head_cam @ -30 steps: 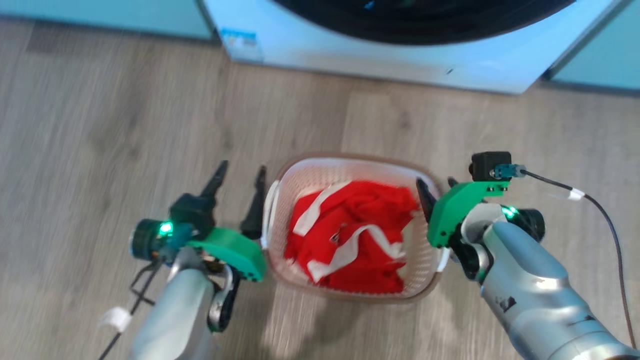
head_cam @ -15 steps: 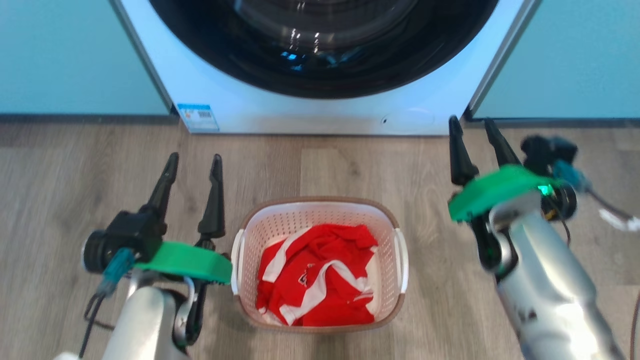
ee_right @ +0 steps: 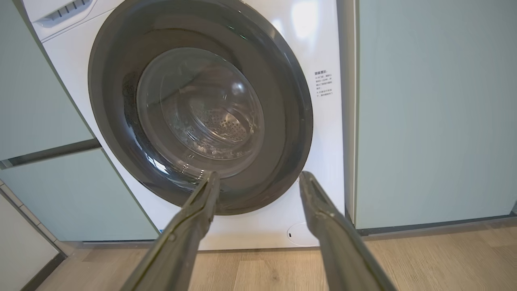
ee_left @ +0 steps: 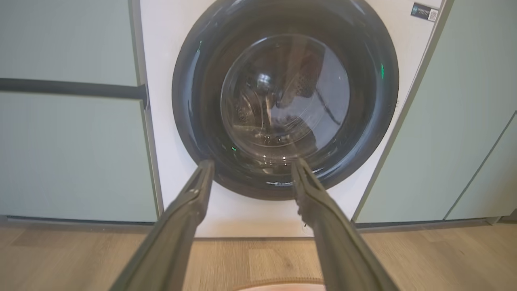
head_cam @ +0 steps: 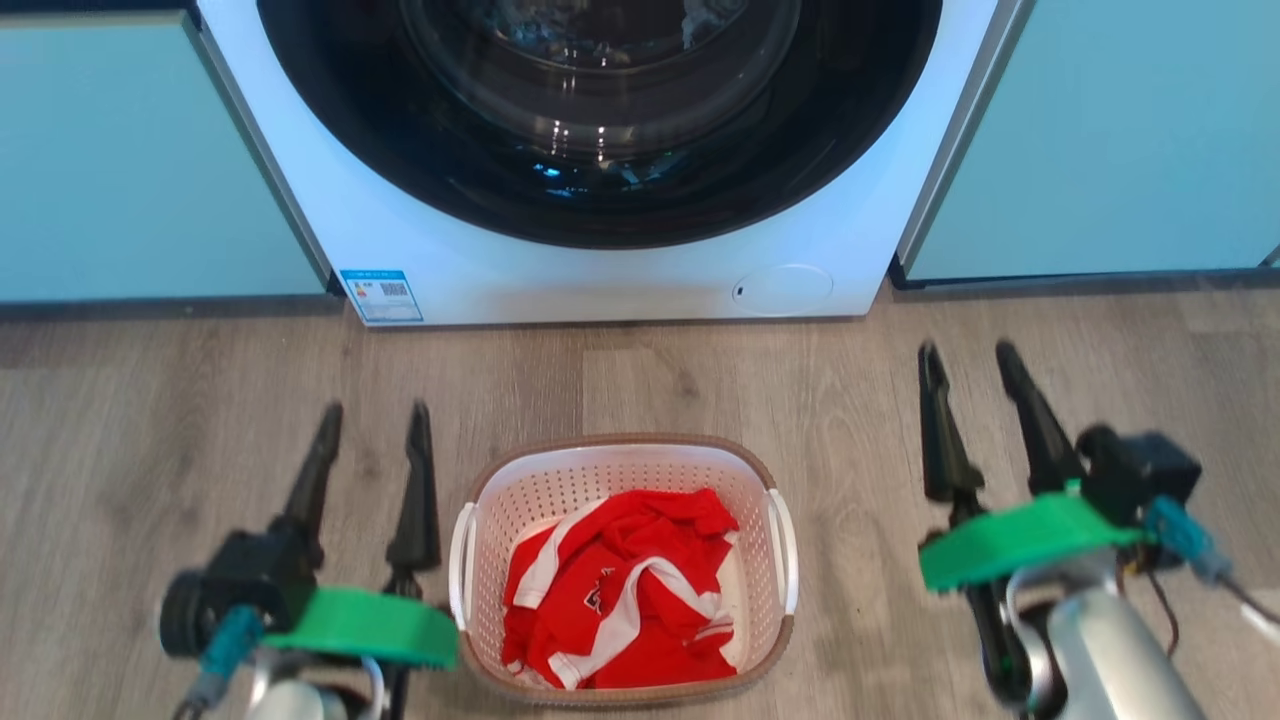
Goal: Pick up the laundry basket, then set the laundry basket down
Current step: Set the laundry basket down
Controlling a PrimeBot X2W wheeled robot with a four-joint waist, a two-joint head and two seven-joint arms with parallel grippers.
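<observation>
The washing machine (head_cam: 600,285) stands beyond the fingertips of the left gripper (head_cam: 377,407) and right gripper (head_cam: 967,348), both spread and empty, and between them on the wood floor (head_cam: 150,450) sits the laundry basket (head_cam: 620,441) holding a red-and-white garment (head_cam: 620,595).

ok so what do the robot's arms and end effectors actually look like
The left end effector and right end effector each have two long dark tapering fingers, backed by a curved bright green plate. A black camera block with a teal plug and thin cable sits at each wrist. The right forearm is silver-grey.
</observation>
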